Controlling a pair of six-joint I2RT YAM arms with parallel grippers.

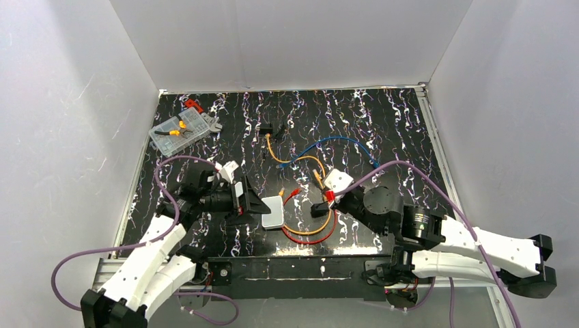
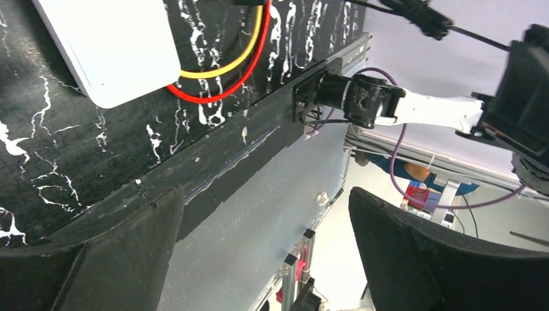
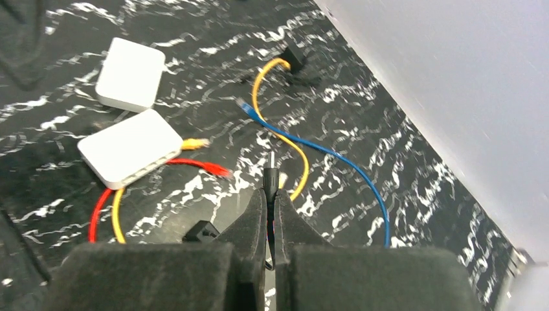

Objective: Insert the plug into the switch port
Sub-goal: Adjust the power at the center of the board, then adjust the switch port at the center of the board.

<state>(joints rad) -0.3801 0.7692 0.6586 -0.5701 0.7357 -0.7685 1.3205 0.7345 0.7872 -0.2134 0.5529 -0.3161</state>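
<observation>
The insertion itself looks undone: the right pincer (image 3: pixel 270 194) is closed tight on a small dark plug (image 3: pixel 270 176), apart from the pale grey-white flat rounded switch box (image 1: pixel 273 212) near the worktop's (image 1: pixel 382 123) near edge, while the left pincer (image 2: pixel 265 214) stands wide open, empty, beside that box.

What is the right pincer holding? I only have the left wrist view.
Observer: The right pincer is shut on a thin black plug, whose metal tip pokes out past the fingertips.
Operator: Where's the switch relative to it?
Observer: From the top, the white switch box lies between both pincers, with the left pincer open beside it.
Operator: Any lookalike box around?
Observer: Yes. The right wrist view shows a smaller squarer white box lying beyond the switch.
</observation>
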